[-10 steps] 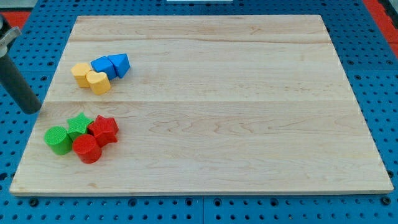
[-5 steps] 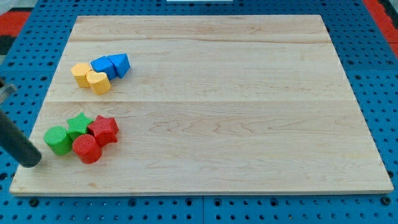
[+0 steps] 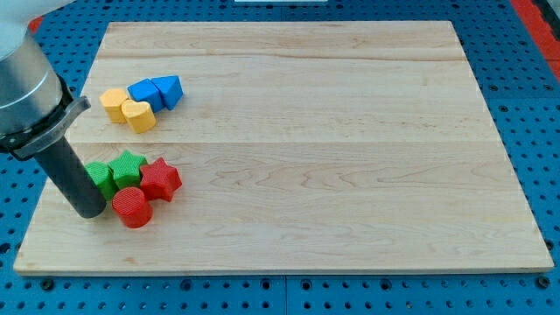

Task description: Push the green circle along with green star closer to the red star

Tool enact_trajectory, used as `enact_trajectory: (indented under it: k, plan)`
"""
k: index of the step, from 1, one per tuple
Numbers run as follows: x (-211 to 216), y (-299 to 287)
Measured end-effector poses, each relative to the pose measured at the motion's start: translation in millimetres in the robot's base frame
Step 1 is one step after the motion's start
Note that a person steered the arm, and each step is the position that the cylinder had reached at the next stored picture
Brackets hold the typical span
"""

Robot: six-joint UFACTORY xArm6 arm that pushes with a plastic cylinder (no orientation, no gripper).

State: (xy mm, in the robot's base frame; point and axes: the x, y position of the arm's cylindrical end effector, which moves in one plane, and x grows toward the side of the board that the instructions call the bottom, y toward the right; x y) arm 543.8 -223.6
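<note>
The green circle (image 3: 101, 178) sits at the board's lower left, partly hidden behind my rod. The green star (image 3: 128, 166) touches it on its right. The red star (image 3: 160, 179) lies right of the green star and touches it. A red circle (image 3: 132, 207) sits just below them. My tip (image 3: 90, 210) rests on the board at the green circle's lower left, touching it and just left of the red circle.
A cluster of two yellow blocks (image 3: 128, 109) and two blue blocks (image 3: 156, 91) lies at the board's upper left. The wooden board (image 3: 297, 140) ends close to my tip at the left edge, with blue pegboard around it.
My tip has moved right onto the board against the green circle. The green circle, green star, red star and red circle have all shifted right.
</note>
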Motion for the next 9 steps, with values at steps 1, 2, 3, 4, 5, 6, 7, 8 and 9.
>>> enact_trajectory:
  k: [1, 2, 3, 4, 5, 6, 7, 8, 9]
  plan:
    - [4.1, -0.3]
    - [12.5, -42.8]
    - [-0.1, -63.8]
    - [-10.7, -58.8]
    - [-13.6, -55.9]
    - [-13.7, -35.3]
    - [-14.5, -8.9]
    - [-14.5, 14.3]
    - [-24.1, 25.7]
